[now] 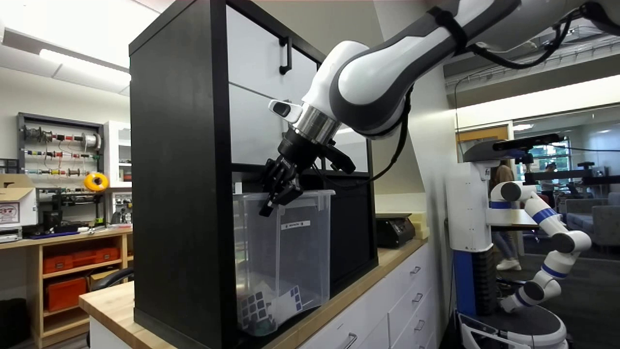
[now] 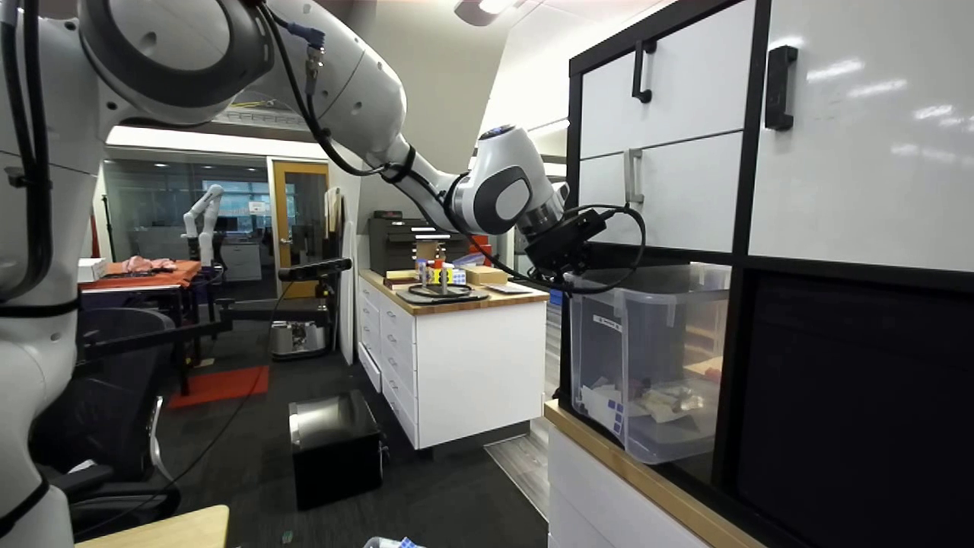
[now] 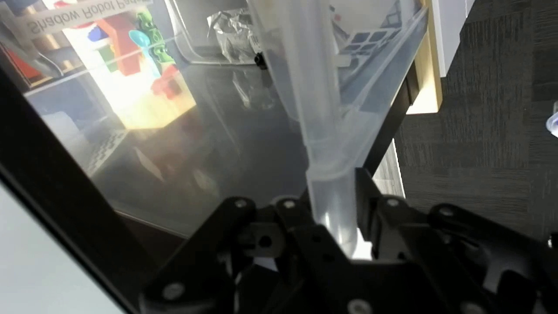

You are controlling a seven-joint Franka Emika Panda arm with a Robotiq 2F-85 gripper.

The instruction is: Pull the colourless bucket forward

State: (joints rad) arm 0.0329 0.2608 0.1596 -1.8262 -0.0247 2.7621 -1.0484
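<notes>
Slip risk: the colourless bucket (image 1: 305, 257) has a smooth-looking plastic rim (image 3: 311, 87); a shallow bite probably peels off under load.
Tip risk: pull point is high, checkered pieces (image 1: 254, 308) and other contents lie low. Bucket could rock forward instead of sliding.
Skew risk: gripper (image 3: 334, 189) sits toward the left end of the front wall, so an off-centre pull may yaw the bucket and wedge it on the centre divider (image 2: 735, 342).
Wooden ledge (image 2: 670, 495): looks narrow in front of the black cabinet (image 1: 174, 194). Overpull and the bucket may go over the edge.
Wrist cable (image 1: 401, 145): loops close to the bucket's top; could snag on the way out.
Bucket position: lower-left compartment as I face it, upright, front wall at the mouth and apparently jutting a little.
Jaws vs rim: fingers (image 3: 369, 196) on either side, rim running between them. No clear gap at the tips, but can't tell whether they're clamped or just straddling.
Rest of bucket: below the jaws and off to their right, running far back into the compartment.
</notes>
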